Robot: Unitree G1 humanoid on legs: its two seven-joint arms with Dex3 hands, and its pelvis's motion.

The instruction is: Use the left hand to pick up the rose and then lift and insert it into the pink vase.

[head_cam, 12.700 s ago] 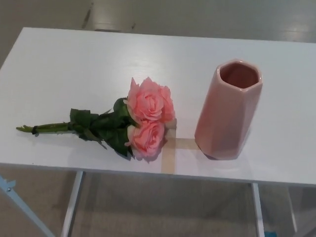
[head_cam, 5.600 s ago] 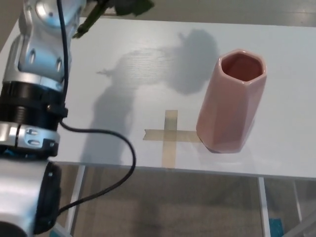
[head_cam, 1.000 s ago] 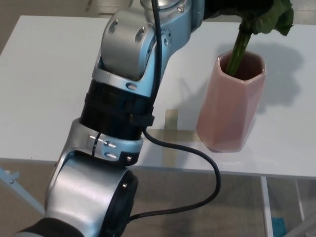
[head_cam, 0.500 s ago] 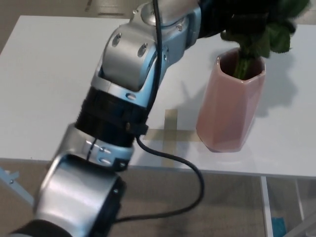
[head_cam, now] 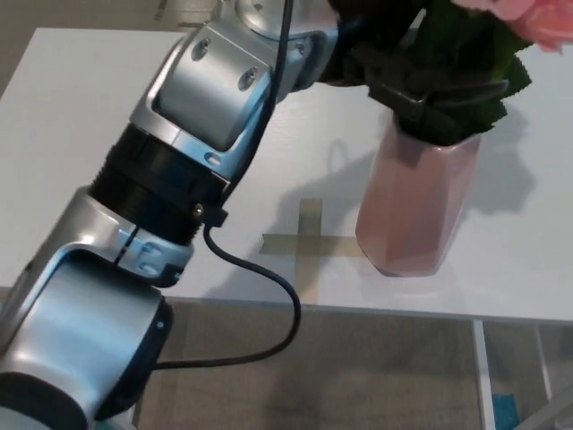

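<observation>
The pink vase (head_cam: 414, 208) stands upright at the right of the white table (head_cam: 81, 152). The rose's green leaves (head_cam: 474, 72) crowd over the vase's mouth and hide its rim, and the stems go down inside. Pink blossoms (head_cam: 530, 18) show at the top right edge of the picture. My left hand (head_cam: 405, 79) reaches in from the left, just above the vase's mouth, with its black fingers (head_cam: 433, 95) closed around the leafy stems. The silver and black left arm crosses the picture from the bottom left. The right hand does not show.
A cross of tan tape (head_cam: 309, 238) lies on the table just left of the vase's foot. A black cable (head_cam: 269, 279) hangs from the left arm past the table's front edge (head_cam: 376, 309). Below the edge are the floor and table legs.
The left hand has lowered the rose further into the vase: the bare stem no longer shows above the mouth, the leaves now sit at the rim, and the blossoms have come into the picture.
</observation>
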